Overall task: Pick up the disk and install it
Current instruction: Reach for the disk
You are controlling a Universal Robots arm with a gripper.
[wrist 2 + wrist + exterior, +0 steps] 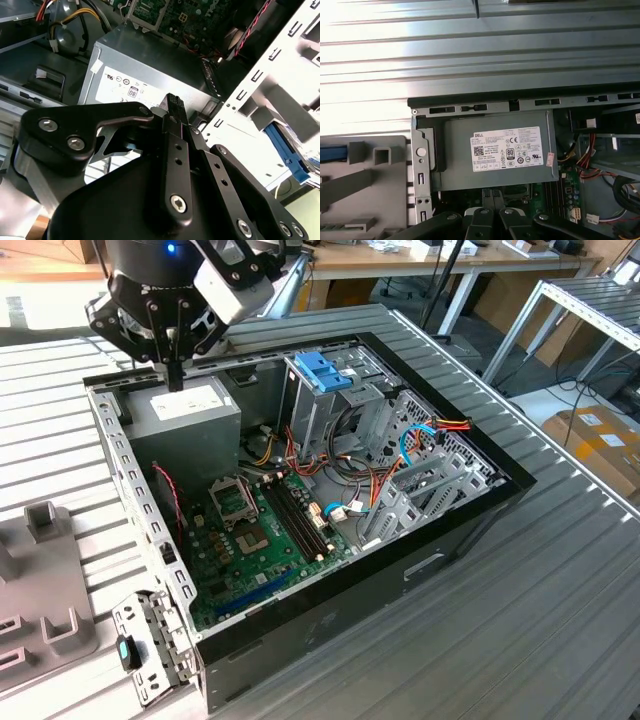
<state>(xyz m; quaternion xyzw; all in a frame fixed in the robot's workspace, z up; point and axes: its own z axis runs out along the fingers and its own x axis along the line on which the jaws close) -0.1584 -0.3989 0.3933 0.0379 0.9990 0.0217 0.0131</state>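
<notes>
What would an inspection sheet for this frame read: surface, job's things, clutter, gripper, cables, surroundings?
Surface: ribbed grey metal table carrying an open black desktop computer case.
Job's things: disk not identified for sure; a blue plastic strip at the grey slotted fixture may be its rail.
Clutter: grey power-supply box with white sticker; blue plastic handle atop the metal drive cage.
Gripper: black gripper shut, holding nothing, above the power-supply box.
Cables: red, orange, yellow and blue wires inside the case.
Surroundings: wooden desks; cardboard boxes at the exterior view's right.
</notes>
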